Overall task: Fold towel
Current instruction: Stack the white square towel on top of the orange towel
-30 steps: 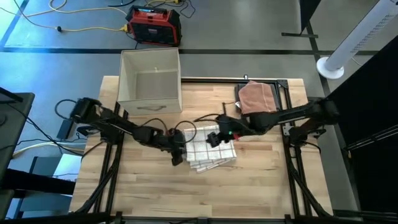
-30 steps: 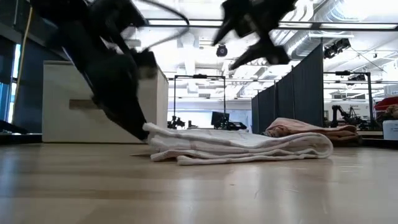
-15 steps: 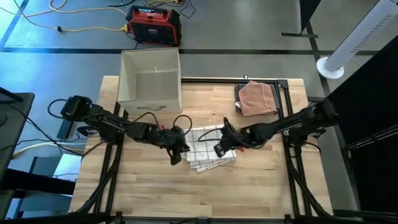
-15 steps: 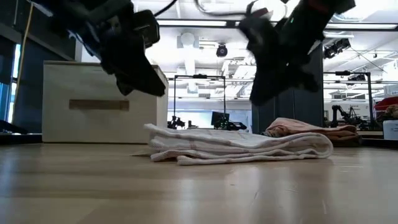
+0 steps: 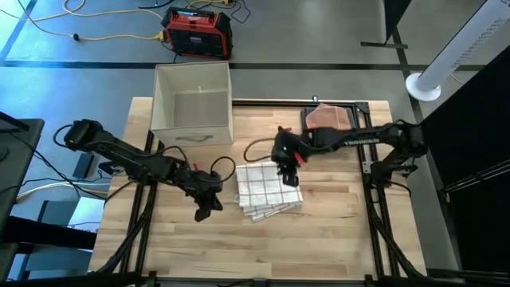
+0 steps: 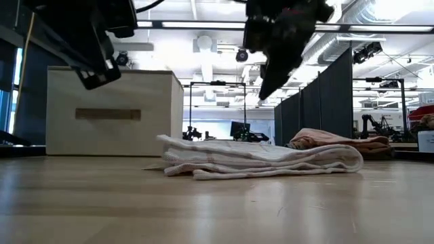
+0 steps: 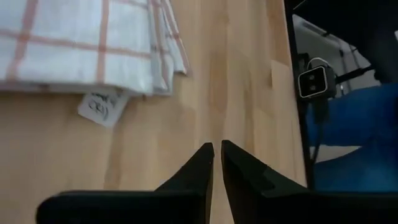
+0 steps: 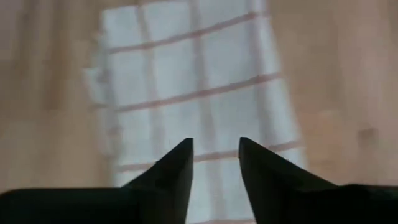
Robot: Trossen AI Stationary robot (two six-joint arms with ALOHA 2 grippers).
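The left arm reaches in from the table's left edge, its gripper (image 5: 205,209) raised off the surface, fingers (image 7: 200,171) pressed almost together with only a thin slit between them and nothing held. The right arm stretches in from the right edge, its gripper (image 5: 288,171) hanging in the air, fingers (image 8: 177,163) parted by a narrow gap, empty.

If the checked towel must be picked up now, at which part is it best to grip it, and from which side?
Probably the checked towel is best gripped at the layered edge facing the left gripper, coming in low from that side. In the low view the folded layers stack there, so one pinch could catch all. The right gripper hovers above its far edge.
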